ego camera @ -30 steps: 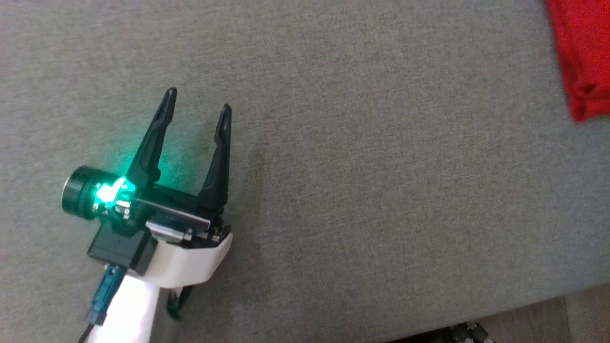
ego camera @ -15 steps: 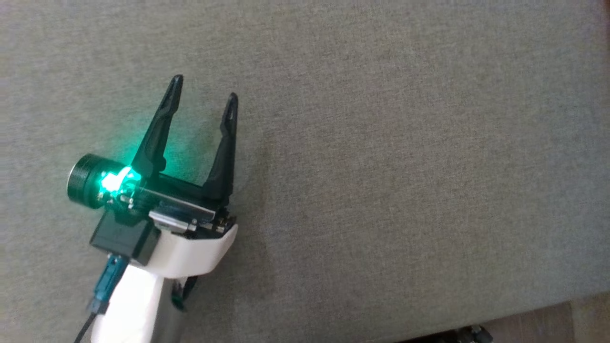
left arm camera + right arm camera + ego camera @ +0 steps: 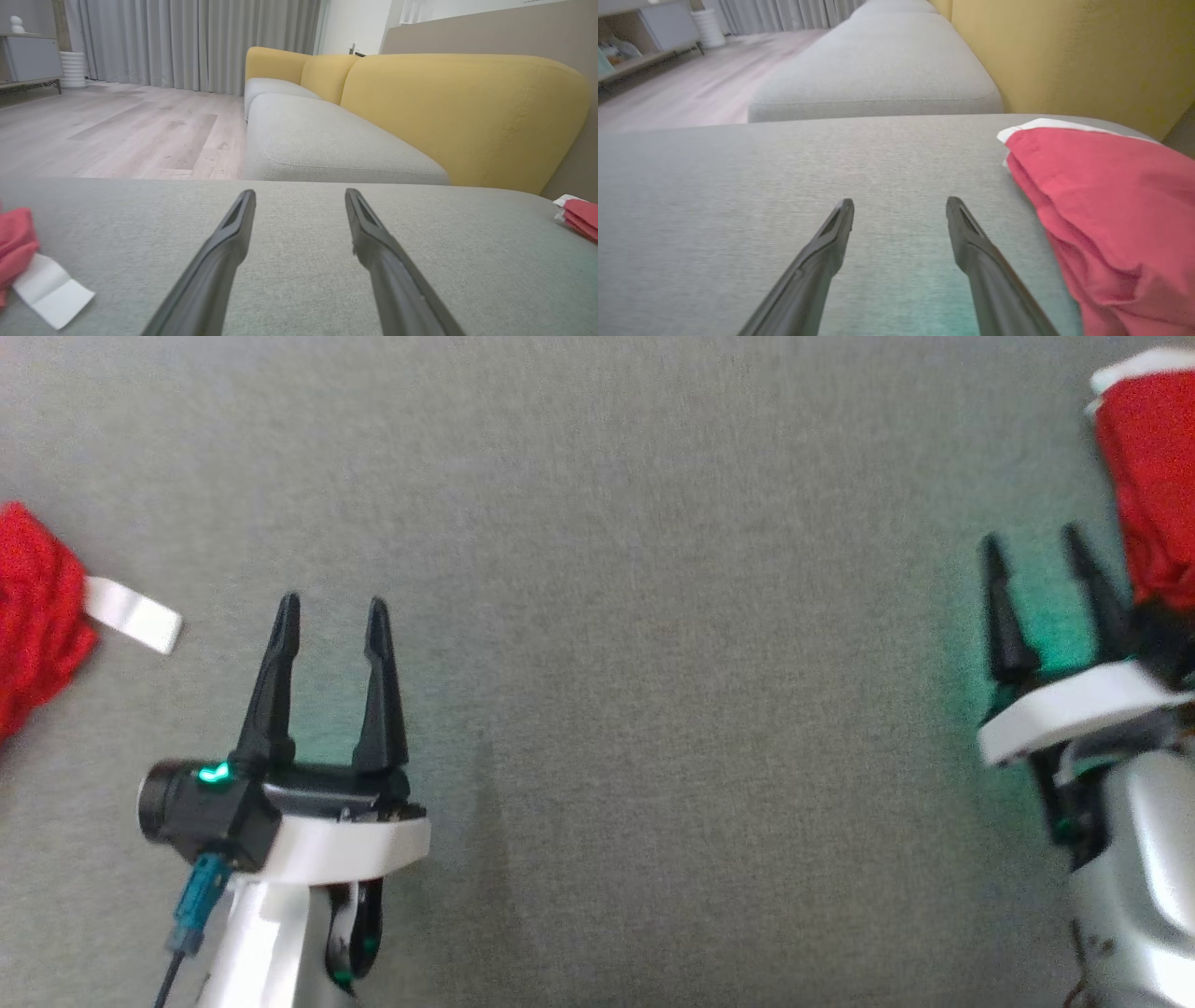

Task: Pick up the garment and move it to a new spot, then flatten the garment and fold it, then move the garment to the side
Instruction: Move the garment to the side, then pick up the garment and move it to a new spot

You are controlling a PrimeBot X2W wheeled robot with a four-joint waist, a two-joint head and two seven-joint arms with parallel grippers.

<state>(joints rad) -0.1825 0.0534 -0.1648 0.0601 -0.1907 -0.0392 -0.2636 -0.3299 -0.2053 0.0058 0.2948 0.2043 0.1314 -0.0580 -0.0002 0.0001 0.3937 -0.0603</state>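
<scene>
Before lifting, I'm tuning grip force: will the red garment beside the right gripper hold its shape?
Probably not: the red garment shows soft creases, so it should droop. Its stacked layers lie loose, so a one-layer pinch may unfold it.

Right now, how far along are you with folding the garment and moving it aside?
Looks done: the folded red garment lies in layers at the right side of the grey cushion, beside the right gripper. In hand: nothing; that gripper and the left gripper both stand open and empty. Left: the bunched red garment with a white tag at the cushion's left, apparently not yet picked up.
</scene>
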